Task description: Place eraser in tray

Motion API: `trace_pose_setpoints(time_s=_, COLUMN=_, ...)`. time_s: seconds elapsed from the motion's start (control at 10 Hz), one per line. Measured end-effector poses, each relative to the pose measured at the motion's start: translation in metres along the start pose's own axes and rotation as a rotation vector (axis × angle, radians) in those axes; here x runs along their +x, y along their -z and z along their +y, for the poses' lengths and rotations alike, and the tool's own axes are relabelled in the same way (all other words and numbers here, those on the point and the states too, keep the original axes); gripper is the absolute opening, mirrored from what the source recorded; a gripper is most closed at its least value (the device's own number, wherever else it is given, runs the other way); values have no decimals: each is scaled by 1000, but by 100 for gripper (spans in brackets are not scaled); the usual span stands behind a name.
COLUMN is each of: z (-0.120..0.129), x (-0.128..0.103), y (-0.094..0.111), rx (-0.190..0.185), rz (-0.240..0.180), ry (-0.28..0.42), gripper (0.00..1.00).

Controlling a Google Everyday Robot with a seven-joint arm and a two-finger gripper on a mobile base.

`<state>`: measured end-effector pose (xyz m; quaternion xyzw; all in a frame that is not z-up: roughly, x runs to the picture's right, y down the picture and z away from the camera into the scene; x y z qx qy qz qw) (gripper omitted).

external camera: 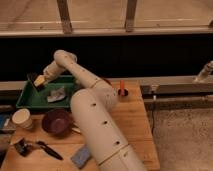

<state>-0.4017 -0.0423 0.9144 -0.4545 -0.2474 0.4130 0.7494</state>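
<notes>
My arm reaches from the bottom middle up and left to the green tray (30, 101) at the table's back left. My gripper (38, 81) hangs over the tray's back left corner, well above its floor. A small pale yellowish block (41, 83), which looks like the eraser, sits right at the gripper's tip. I cannot tell whether it is held or lying in the tray. A crumpled grey-white thing (56, 94) lies in the middle of the tray.
A dark red bowl (56, 121) and a white cup (22, 119) stand in front of the tray. A black tool (49, 149) and a blue-grey block (80, 156) lie near the front edge. A red-topped thing (121, 89) stands at the back right.
</notes>
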Motion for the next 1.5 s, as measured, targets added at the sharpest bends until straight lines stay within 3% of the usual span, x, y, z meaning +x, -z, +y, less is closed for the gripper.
trace_pose_setpoints(time_s=0.5, z=0, x=0, y=0, rx=0, rz=0, ry=0, gripper=76)
trace_pose_setpoints(time_s=0.6, z=0, x=0, y=0, rx=0, rz=0, ry=0, gripper=80)
trace_pose_setpoints(time_s=1.5, z=0, x=0, y=0, rx=0, rz=0, ry=-1, gripper=80)
